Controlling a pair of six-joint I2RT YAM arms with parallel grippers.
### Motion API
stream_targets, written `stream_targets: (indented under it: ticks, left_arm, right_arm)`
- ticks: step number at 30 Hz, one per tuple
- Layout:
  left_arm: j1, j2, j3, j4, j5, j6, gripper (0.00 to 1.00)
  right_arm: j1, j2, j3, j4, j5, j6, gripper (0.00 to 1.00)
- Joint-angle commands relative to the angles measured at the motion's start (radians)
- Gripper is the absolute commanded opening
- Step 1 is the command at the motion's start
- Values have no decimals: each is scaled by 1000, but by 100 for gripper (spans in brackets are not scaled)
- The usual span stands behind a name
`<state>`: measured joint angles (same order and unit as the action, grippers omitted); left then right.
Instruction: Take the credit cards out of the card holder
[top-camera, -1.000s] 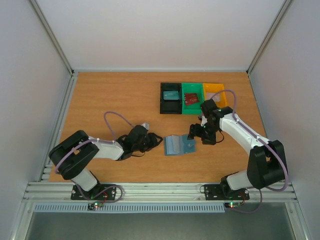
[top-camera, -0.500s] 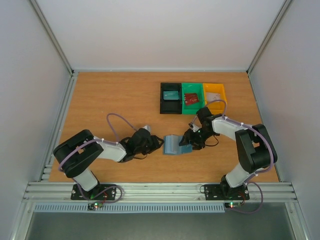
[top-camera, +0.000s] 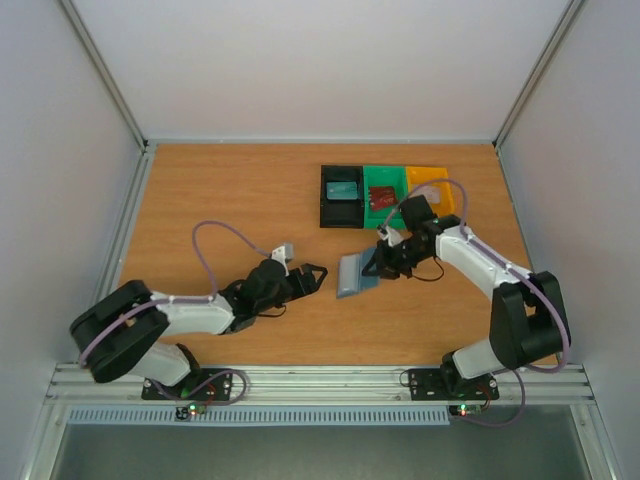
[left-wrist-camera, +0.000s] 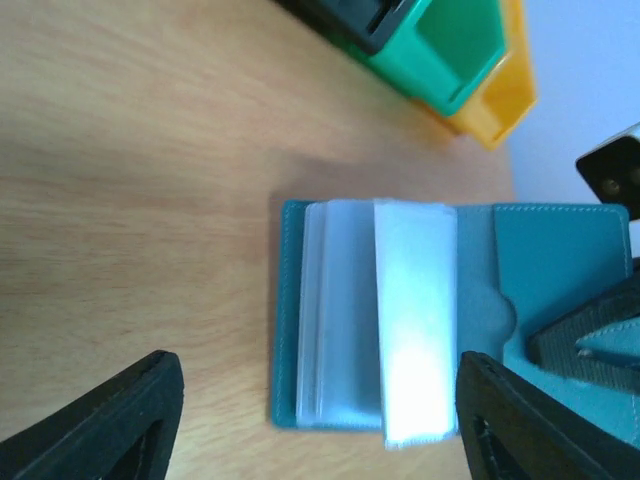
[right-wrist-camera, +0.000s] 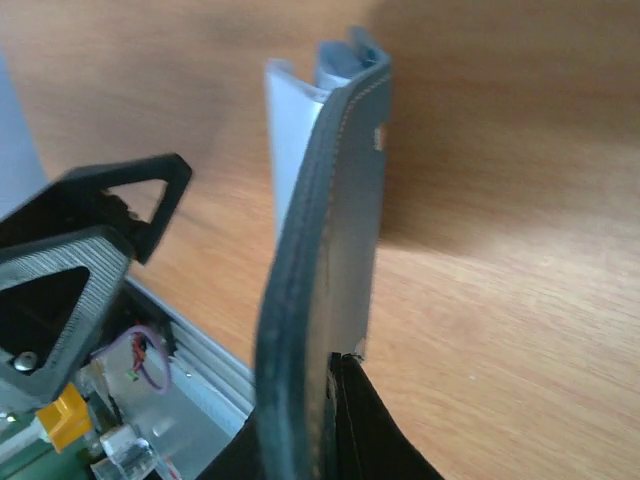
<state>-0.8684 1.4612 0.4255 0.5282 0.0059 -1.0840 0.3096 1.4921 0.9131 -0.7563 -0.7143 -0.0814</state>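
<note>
The card holder (top-camera: 355, 276) is held up open above the middle of the desk (top-camera: 230, 200), on the near side of the black bin (top-camera: 341, 196) and the green bin (top-camera: 383, 190). I see my right tool (top-camera: 378, 264) clamped on its right flap, which is pinched between the fingers in the right wrist view. My left tool (top-camera: 313, 276) is just left of the holder, fingers spread wide apart and gripping nothing; the clear pocket sleeves (left-wrist-camera: 350, 310) face it. Red credit cards (top-camera: 381, 196) rest in the green bin.
</note>
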Motion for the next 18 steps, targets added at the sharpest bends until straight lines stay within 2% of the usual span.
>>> stream_targets:
  ticks: [1,5,7,10,14,18]
  left_arm:
    - [42,-139,-58,58,22,197,77]
    - [105,-271,-82,65,287,394,82]
    - [135,-337,-97,65,350,449,83]
    - [237,-443,-106,25,425,436,85]
    - [290,-557,-113,68,722,442,86]
    - [289,-618,-133,139,698,458,87]
  right_arm:
    - [8,-81,154,-171,-4,-137,1]
    - [8,-118,291,-306,35,-223,1]
    - [9,-135,354,-352,19,-259,1]
    - [9,-160,447,-409,-52,-319,1]
    - [10,-220,535,-415,-210,-426,1]
    - [17,-257,576,-364,-415,-482,1]
